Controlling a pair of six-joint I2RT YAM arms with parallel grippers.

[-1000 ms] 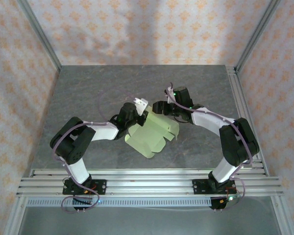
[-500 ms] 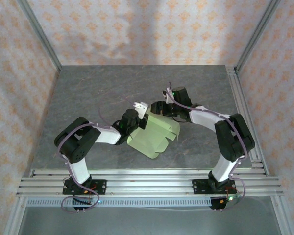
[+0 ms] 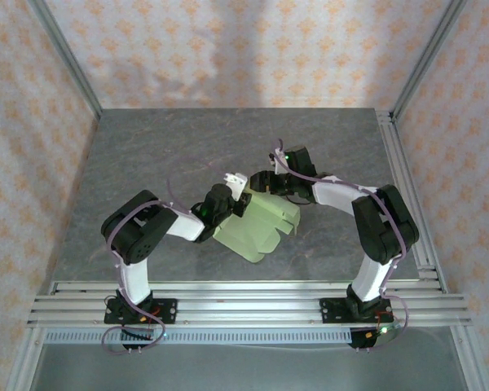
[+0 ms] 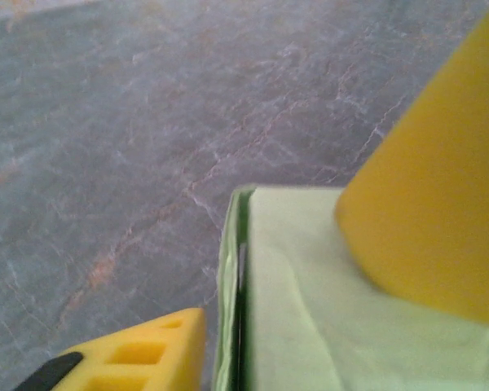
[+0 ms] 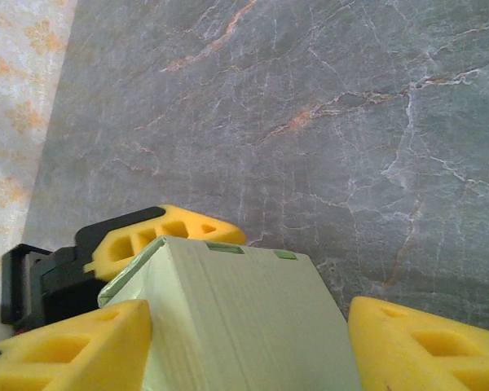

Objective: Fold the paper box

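In the overhead view, my left gripper (image 4: pixel 269 273) straddles the left edge of the paper box (image 3: pixel 259 230) at frame centre, one finger on the card. My right gripper (image 5: pixel 248 318) brackets its upper edge. Whether either grips, I cannot tell. The box looks part-folded, with the lower flaps still flat. Its inside is hidden.

Free room across far table (image 3: pixel 187 138); paper box (image 3: pixel 257 228) mid-table.

Grey stone-patterned table (image 3: pixel 147 155) with faint reddish veins, enclosed on three sides by pale walls (image 3: pixel 228 49) printed with orange motifs. Metal posts (image 3: pixel 68 59) mark the far corners; metal rails (image 3: pixel 244 295) run along the near edge.
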